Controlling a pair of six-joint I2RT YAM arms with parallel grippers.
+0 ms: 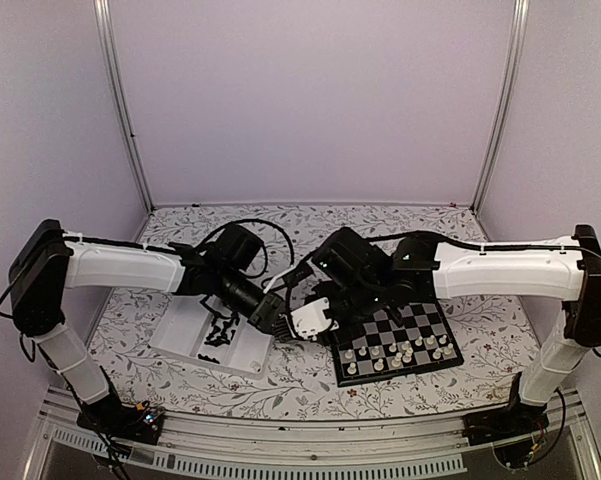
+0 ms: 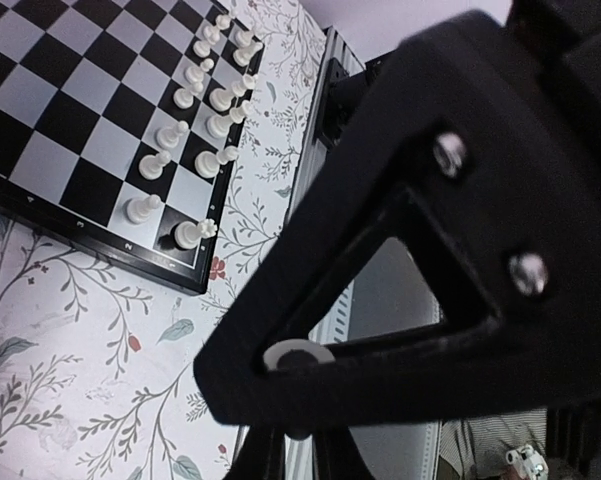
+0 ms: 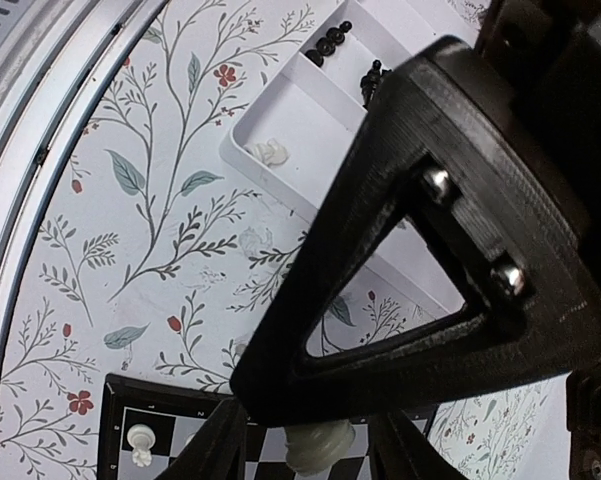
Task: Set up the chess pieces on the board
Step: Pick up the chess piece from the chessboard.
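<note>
The board [image 1: 425,352] lies right of centre, with white chess pieces [image 1: 400,352] in its near rows, also seen in the left wrist view [image 2: 195,160]. My right gripper [image 1: 315,322] hangs over the board's left edge. Its jaws [image 3: 310,460] stand apart around a white piece [image 3: 320,447], with a gap on each side. My left gripper [image 1: 273,320] hovers between tray and board. It [image 2: 298,445] is shut on a small piece whose round white-rimmed base [image 2: 298,356] shows between the fingertips. Black pieces [image 1: 218,330] lie in the tray.
The clear tray [image 1: 180,335] sits left of the board on the flowered cloth; the right wrist view shows its wall [image 3: 310,120], black pieces [image 3: 330,42] and one white piece [image 3: 270,150] in it. A metal rail [image 1: 310,440] runs along the near edge. Both grippers hang close together.
</note>
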